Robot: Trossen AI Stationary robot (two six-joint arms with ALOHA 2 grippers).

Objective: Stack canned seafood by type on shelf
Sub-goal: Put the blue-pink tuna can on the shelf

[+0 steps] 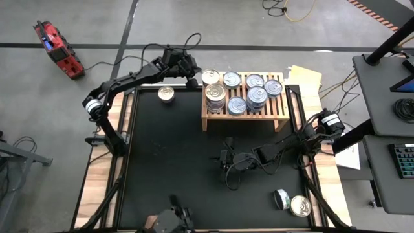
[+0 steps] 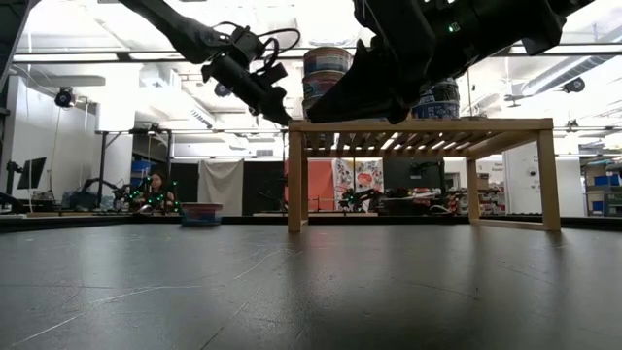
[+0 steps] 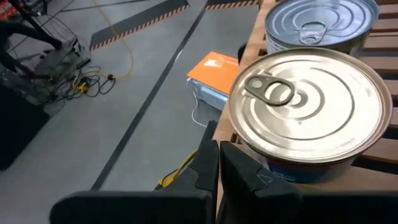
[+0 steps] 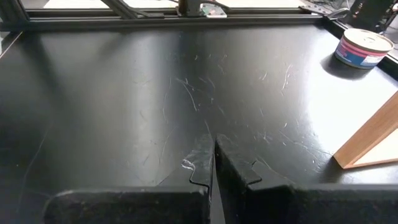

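The left hand point(image 1: 192, 81) hovers at the far left corner of the shelf point(image 1: 245, 118), its two fingers point(image 3: 208, 167) pressed together with nothing between them. Just ahead of its fingertips, on the slats, sits a tin with a pull-tab lid point(image 3: 309, 106), and a second tin point(image 3: 320, 23) stands right behind that one. From above, the shelf carries a cluster of canned seafood point(image 1: 244, 92): a row of four along the back edge and, in front, a taller stack on the side nearest the left hand point(image 1: 215, 97), then two more piles beside it. From table height the stack shows above the wooden top with the left hand level with it, just off the shelf's end point(image 2: 243, 68).

A lone tin point(image 1: 167, 94) rests on the black mat point(image 1: 168, 162) just beside and below the left hand, apart from the shelf.

The right hand point(image 1: 228, 160) hangs low over the middle of the mat, in front of the shelf, its fingers point(image 4: 233, 165) shut and empty. Beyond its fingertips lies bare mat, with one shelf leg point(image 4: 370, 140) off to one side and the lone red-and-blue labelled tin point(image 4: 364, 48) farther on.

Behind the right arm, near the tabletop's near corner, lie two more tins point(image 1: 291, 202), one tipped on its side and touching the other.
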